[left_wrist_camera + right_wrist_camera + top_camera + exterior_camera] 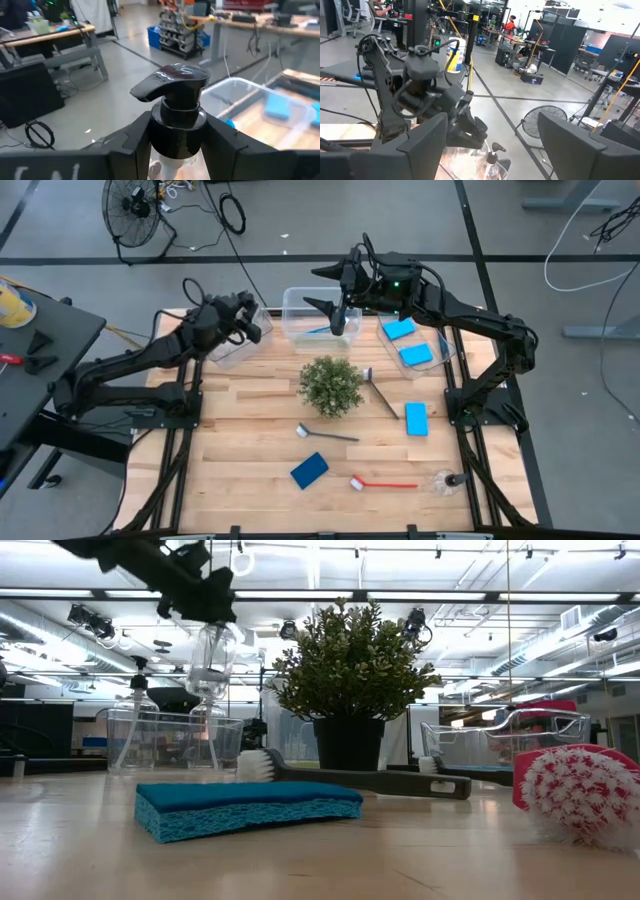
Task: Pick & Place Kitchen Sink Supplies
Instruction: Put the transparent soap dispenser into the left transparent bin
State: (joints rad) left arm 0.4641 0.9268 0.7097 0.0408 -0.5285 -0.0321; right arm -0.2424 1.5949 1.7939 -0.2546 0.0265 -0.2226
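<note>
At the table's far left, my left gripper (252, 320) is clamped on a clear bottle (210, 658) just under its black pump cap (176, 82), holding it up over the leftmost clear bin (232, 348), where at least one more bottle seems to stand, though the plastic blurs it. To the right, my right gripper (335, 292) hangs above the middle bin (318, 312) with its jaws spread wide on nothing. Further right, two blue sponges (407, 342) lie in the right bin (452, 352), and two more sponges, brushes and a bottle (446, 480) lie loose on the table (250, 440).

The wooden surface (250, 470) carries three far bins (310, 315), a central plant (330, 385), sponges (309, 470), brushes (385, 483) and a near-right bottle (445, 480).
</note>
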